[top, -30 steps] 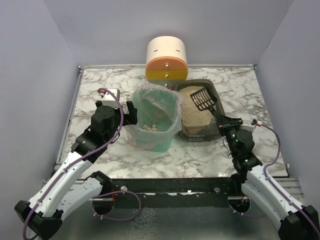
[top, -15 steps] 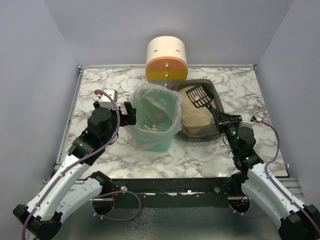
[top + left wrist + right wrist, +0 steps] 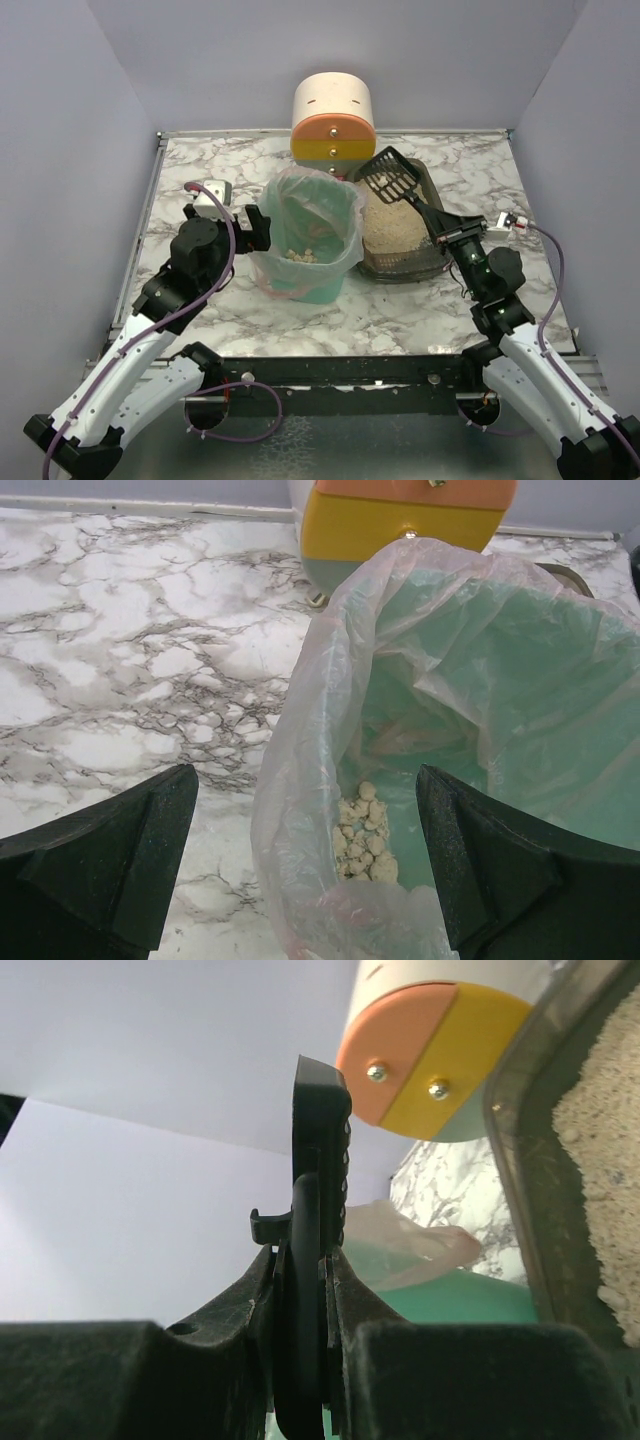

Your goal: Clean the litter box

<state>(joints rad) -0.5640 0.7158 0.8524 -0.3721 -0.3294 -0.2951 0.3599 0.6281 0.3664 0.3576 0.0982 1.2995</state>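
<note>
On the table (image 3: 480,170): a litter box (image 3: 402,270), a green bin (image 3: 318,288) and a cylinder (image 3: 332,118) stand close together on white marble with grey veins.
Litter box place: right of centre, just right of the bin, its far left corner close to the cylinder.
Litter box look: shallow dark grey tray with rounded corners, holding beige litter (image 3: 395,228).
Scoop (image 3: 388,175): black and slotted; its head is over the far left corner of the tray, and its handle slants back toward the right arm. The right wrist view shows it edge-on.
Right pincer (image 3: 447,230): clamped on the scoop's handle, one finger pressed to each side.
Left pincer (image 3: 258,228): spread wide and holding nothing, at the left side of the bin near its rim. Its fingers (image 3: 110,850) stand apart on either side of the bag's near edge; whether they touch it I cannot tell.
Bag (image 3: 300,730): clear, lining the bin, its edge folded out over the rim.
Clumps (image 3: 365,830): small and pale, heaped at the bottom of the bag.
Cylinder look: cream on top, with an orange and yellow face with two screws; it is at the far edge of the table, behind the bin and the tray.
</note>
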